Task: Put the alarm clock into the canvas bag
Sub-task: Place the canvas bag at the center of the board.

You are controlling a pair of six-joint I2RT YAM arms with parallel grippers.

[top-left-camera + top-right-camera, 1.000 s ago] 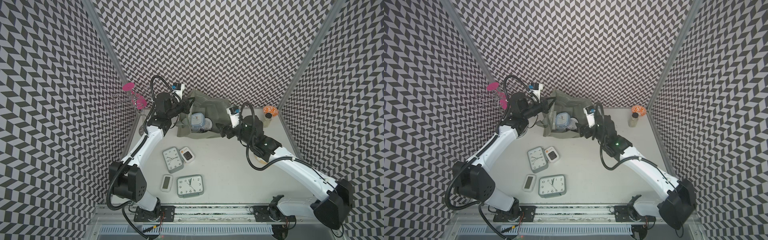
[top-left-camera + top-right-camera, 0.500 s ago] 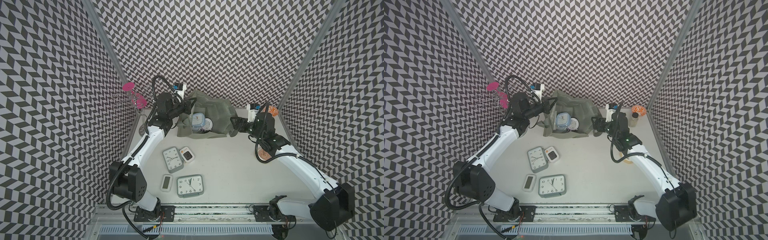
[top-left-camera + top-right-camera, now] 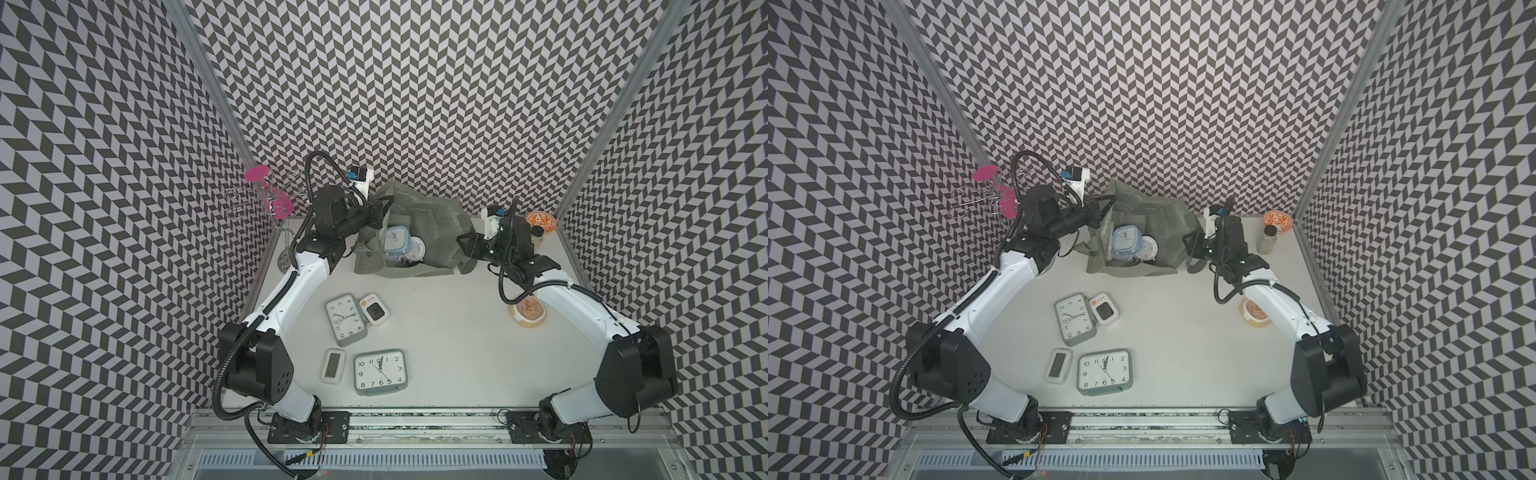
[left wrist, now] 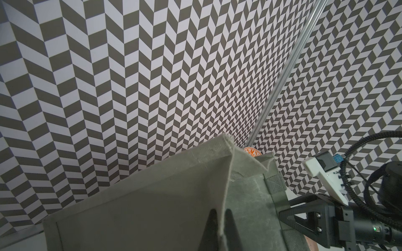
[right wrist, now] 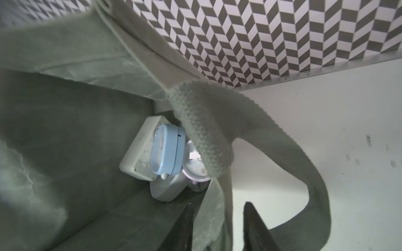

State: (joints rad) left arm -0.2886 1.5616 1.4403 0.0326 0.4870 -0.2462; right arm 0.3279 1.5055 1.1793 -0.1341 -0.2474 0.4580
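- Alarm clock, blue [image 3: 395,241]: it lies inside the canvas bag [image 3: 432,224], on top of a lilac round clock [image 5: 193,165] and grey clock cases.
- A second ago the right gripper [image 5: 218,205] hung spread over the bag's mouth. It has since pulled out to the bag's right side and has narrowed a good deal.
- Its jaws now straddle the right rim with a gap showing on either side of the fabric, so they have not yet pinched. A loop handle [image 5: 282,163] droops just beside them.
- The left gripper [image 4: 219,213] has not shifted. Its fingers are clenched on the folded left edge of the bag and hold that side up.
- My reading is that this drop is finished and the right arm is going for the rim, perhaps to widen or steady the mouth.
- Four more clocks remain on the white table [image 3: 449,332], near its front left and well apart from the bag: two grey analogue ones [image 3: 345,320] [image 3: 380,372], a white one with an orange spot [image 3: 374,307] and a small white digital one [image 3: 333,365].
- Black-and-white chevron walls [image 3: 415,83] close in three sides. An orange patterned bowl [image 3: 540,222] sits in the back right corner.
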